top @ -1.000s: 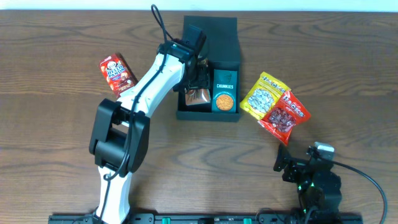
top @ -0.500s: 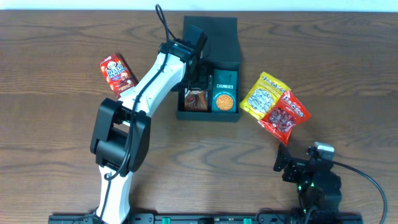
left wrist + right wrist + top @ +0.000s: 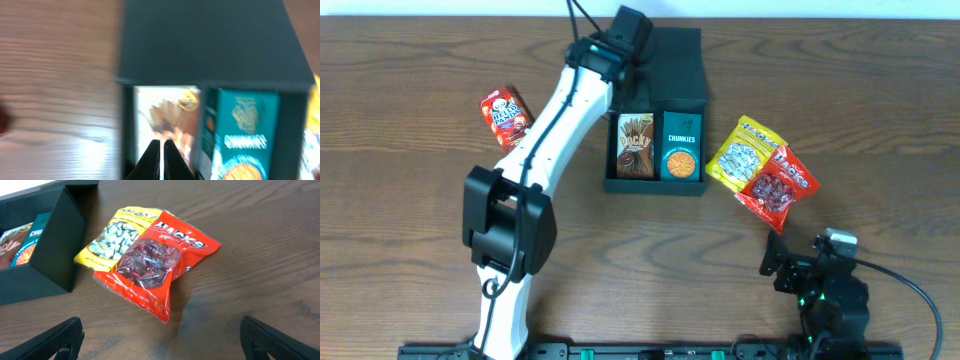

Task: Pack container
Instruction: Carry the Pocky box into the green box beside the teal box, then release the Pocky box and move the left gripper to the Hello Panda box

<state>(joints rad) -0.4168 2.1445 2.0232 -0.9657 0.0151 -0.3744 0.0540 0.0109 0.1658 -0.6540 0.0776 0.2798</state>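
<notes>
The container (image 3: pixel 655 187) is a dark teal box with its flap lid (image 3: pixel 675 60) open at the far side. Inside, a brown snack pack (image 3: pixel 636 145) lies flat beside a teal Chunkies box (image 3: pixel 681 145). My left gripper (image 3: pixel 161 146) is shut with nothing in it. It hovers over the far left part of the container (image 3: pixel 210 40), above the brown pack (image 3: pixel 170 112), and its wrist (image 3: pixel 615 42) is over the lid's left edge. My right gripper (image 3: pixel 162 340) is open near the table's front, facing a red Jacks pack (image 3: pixel 152 262) and a yellow pack (image 3: pixel 115 235).
A red Hello Panda box (image 3: pixel 508 116) lies left of the left arm. The yellow pack (image 3: pixel 745 148) and the red pack (image 3: pixel 778 186) overlap just right of the container. The right arm's base (image 3: pixel 825 290) sits at the front right.
The left gripper let the brown pack go into the container, where it now lies flat. The gripper then drew back toward the lid and shut. The right arm stayed still.
</notes>
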